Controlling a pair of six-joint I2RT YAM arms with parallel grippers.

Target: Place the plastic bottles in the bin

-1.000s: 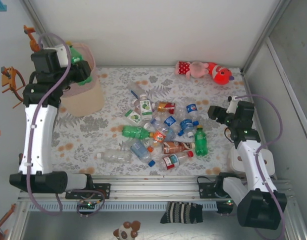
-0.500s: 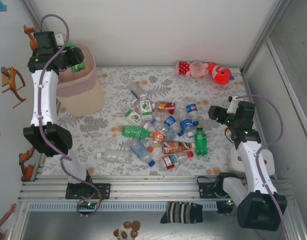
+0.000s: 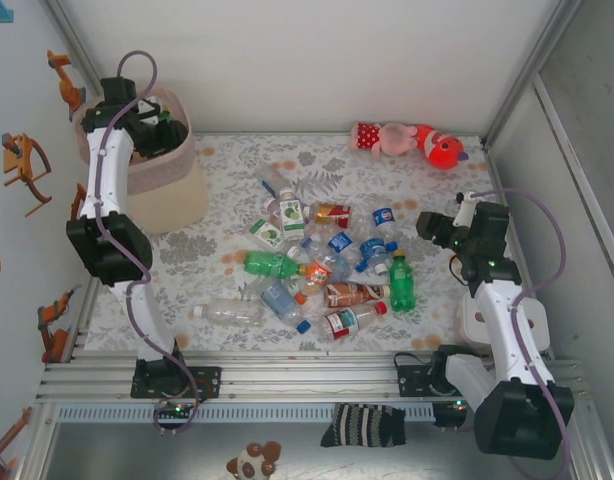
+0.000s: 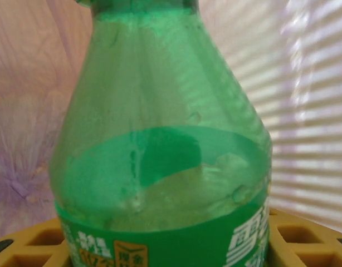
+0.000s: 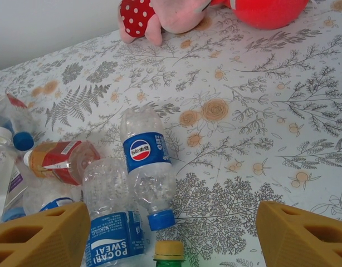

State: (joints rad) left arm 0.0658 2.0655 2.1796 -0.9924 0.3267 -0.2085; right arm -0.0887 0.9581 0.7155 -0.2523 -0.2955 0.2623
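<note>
Left gripper (image 3: 155, 128) clamps a green bottle (image 4: 160, 139) down inside the pink bin (image 3: 182, 195). Right gripper (image 5: 171, 236) hangs empty, jaws apart, near the scattered bottles (image 3: 327, 265).

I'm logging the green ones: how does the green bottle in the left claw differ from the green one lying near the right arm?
The gripped green bottle sits between the left claw's fingers, within the bin's mouth. The other green bottle rests free on the table. The gripped one is apart from the pile, while the other one is on its side at its edge. Both are green plastic.
</note>
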